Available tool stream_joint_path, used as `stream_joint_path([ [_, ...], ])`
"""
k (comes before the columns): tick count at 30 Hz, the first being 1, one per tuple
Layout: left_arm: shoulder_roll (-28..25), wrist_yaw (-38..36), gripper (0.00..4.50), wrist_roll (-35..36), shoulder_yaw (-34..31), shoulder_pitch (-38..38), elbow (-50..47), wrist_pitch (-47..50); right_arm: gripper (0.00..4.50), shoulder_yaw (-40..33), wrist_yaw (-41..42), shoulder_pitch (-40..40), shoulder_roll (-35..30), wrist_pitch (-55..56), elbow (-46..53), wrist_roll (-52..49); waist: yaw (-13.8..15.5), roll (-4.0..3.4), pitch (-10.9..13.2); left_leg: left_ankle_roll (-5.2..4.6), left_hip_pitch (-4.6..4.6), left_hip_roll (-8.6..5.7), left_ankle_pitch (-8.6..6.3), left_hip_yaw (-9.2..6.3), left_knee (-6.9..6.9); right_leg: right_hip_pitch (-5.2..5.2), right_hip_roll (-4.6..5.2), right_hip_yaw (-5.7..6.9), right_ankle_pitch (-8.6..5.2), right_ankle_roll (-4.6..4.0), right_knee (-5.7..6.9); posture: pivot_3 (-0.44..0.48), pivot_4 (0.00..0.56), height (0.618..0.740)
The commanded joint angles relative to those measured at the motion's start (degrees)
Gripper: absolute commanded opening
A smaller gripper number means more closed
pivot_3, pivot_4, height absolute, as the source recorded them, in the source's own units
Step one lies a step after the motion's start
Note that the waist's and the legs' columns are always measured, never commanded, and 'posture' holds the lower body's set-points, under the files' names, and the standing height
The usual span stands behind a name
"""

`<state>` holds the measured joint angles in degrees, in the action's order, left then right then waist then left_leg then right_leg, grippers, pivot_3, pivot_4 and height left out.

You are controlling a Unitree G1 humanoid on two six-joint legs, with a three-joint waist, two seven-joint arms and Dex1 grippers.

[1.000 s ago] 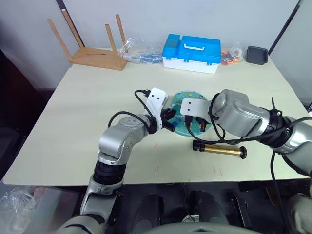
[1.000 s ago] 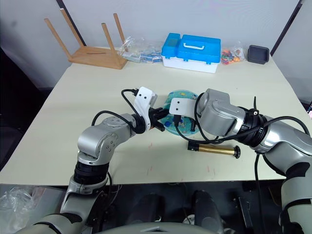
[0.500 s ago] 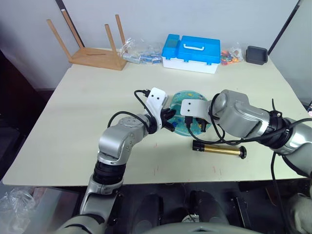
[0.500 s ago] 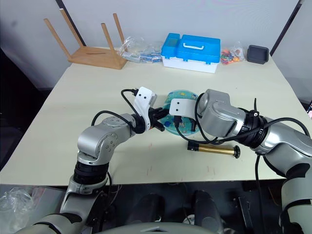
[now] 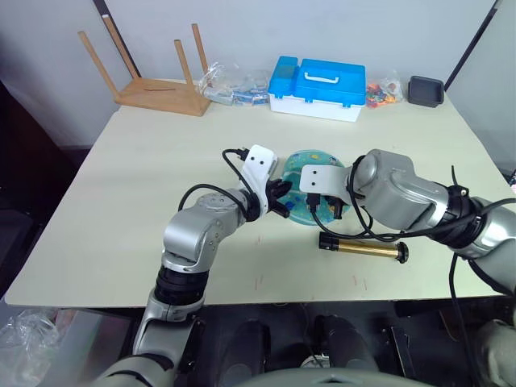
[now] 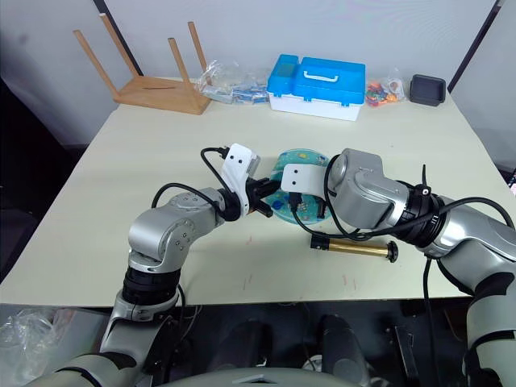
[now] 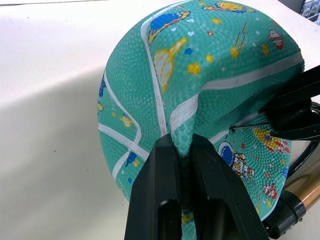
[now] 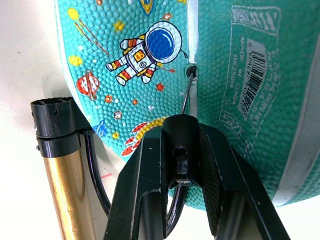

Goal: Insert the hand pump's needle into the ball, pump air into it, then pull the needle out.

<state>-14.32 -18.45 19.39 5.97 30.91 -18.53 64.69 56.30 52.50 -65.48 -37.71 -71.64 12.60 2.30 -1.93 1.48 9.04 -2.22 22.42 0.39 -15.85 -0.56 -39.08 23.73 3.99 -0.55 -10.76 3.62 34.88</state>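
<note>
The teal ball (image 5: 309,161) with cartoon prints lies mid-table between both grippers. My left gripper (image 7: 182,146) is shut on a pinched fold of the ball's skin beside a pale seam. My right gripper (image 8: 182,131) is shut on the needle's black fitting. The thin needle (image 8: 186,95) runs from the fitting to the valve hole (image 8: 191,72), and its tip sits in the hole, next to the white barcode label. The amber hand pump (image 5: 363,247) lies flat on the table just in front of the ball. Its black hose (image 8: 98,172) loops back toward the fitting.
A blue-and-white case (image 5: 316,87) stands at the back of the table. An upturned wooden stool (image 5: 157,81) is at the back left, with plastic bags (image 5: 231,85) beside it. A small black box (image 5: 425,90) sits at the back right. The table's front edge (image 5: 266,300) is close.
</note>
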Motion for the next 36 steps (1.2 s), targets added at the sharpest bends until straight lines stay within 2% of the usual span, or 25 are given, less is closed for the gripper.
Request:
stream_joint_path([
  [1,0.61,0.36,0.0,0.11,0.57,-0.14,1.2,0.95,0.34,0.67,1.1,1.24,1.02,1.33,1.42,-0.54,-0.01,0.0,0.0,0.0,0.0,0.0,0.0,0.0,0.0,0.0,0.0,0.0,0.0,0.0,0.0,0.0,0.15,0.74],
  [14,0.73,0.27,0.0,-0.12,0.89,-0.05,1.02,0.76,0.34,0.98,2.24,1.15,1.54,2.72,-0.13,0.94,-0.02,-0.01,0.01,0.0,0.0,0.0,0.0,-0.01,0.01,0.0,0.01,0.01,-0.01,0.01,0.0,0.0,0.15,0.74],
  [21,0.47,-0.24,0.0,-0.39,2.1,-0.5,1.35,-0.19,0.34,-2.39,5.56,-1.39,7.85,5.38,-8.61,-0.89,-0.28,0.02,-0.02,0.0,-0.16,0.0,0.0,-0.02,0.02,-0.02,0.02,0.09,-0.02,0.07,0.01,0.0,0.15,0.74],
  [27,0.5,-0.7,0.0,-0.86,2.37,-1.01,1.5,-0.74,0.34,-4.73,8.17,-3.53,12.94,10.46,-18.19,-0.04,-0.45,0.1,-0.17,0.01,-0.7,-0.01,-0.01,-0.02,0.4,-0.13,0.04,0.19,0.01,0.0,0.01,0.0,0.15,0.74],
  [36,-0.29,-1.79,0.0,-1.63,2.32,-1.64,2.41,-2.5,0.34,-7.89,10.75,-5.3,18.75,14.99,-26.52,0.84,-0.58,0.14,-0.26,0.17,-1.35,-0.01,-0.1,-0.09,0.76,-0.15,0.04,0.42,0.16,-0.24,0.01,0.0,0.15,0.74],
])
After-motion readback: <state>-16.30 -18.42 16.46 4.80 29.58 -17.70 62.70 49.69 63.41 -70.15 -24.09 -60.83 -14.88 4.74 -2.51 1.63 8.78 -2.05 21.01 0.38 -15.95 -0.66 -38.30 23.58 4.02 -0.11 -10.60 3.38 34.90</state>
